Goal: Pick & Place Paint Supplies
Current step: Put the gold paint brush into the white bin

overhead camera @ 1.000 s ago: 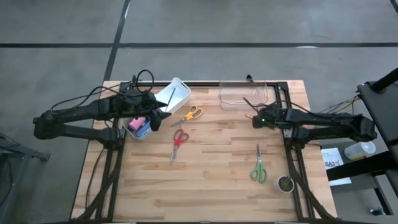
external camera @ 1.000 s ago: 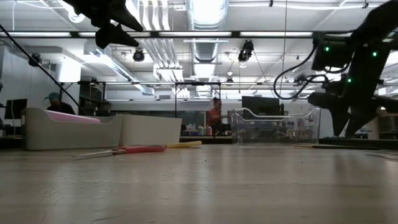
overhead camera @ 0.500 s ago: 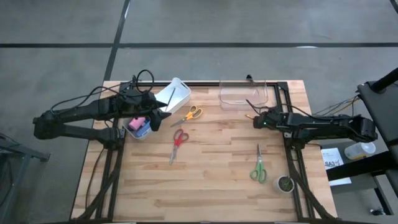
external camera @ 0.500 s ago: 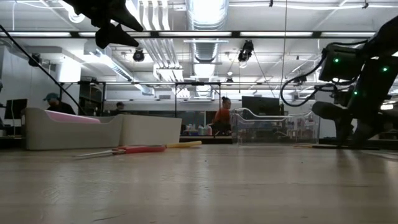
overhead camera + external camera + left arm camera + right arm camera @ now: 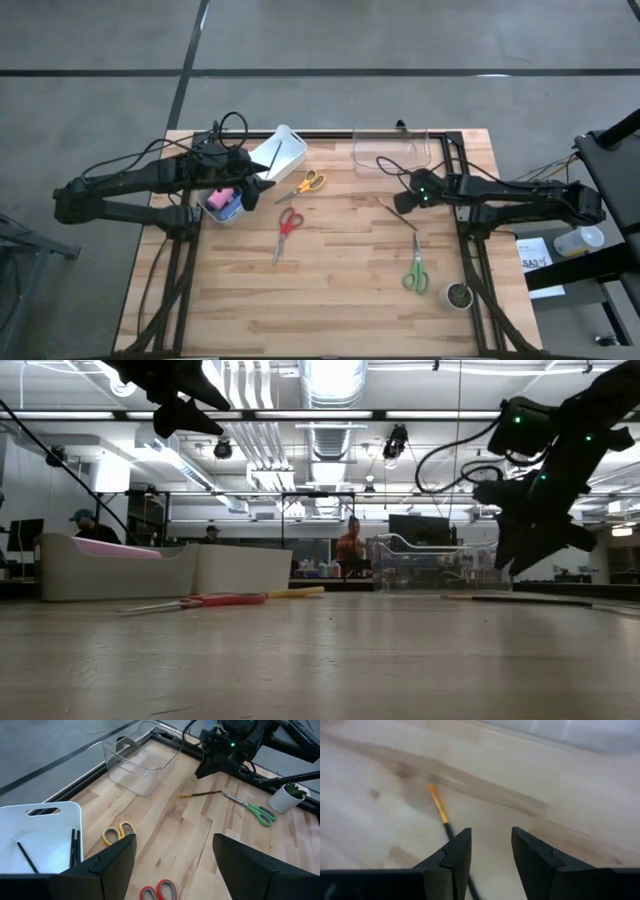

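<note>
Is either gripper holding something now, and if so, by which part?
Nothing is held. The right gripper is open above a paintbrush that lies on the table; the left gripper is open and empty.

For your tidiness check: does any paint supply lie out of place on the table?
Yes. One paintbrush lies loose on the bare wood beside the green scissors, under the right gripper, while other brushes sit in the white bin.

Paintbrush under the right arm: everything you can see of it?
The paintbrush is thin, with a dark handle running into an orange-yellow end. It lies flat on the bare wooden table, in front of the clear bin and beside the green scissors, its handle end touching the scissors' tip. The right pincer is open just above it, fingers not closed on it. The left pincer is open over the white bin.
</note>
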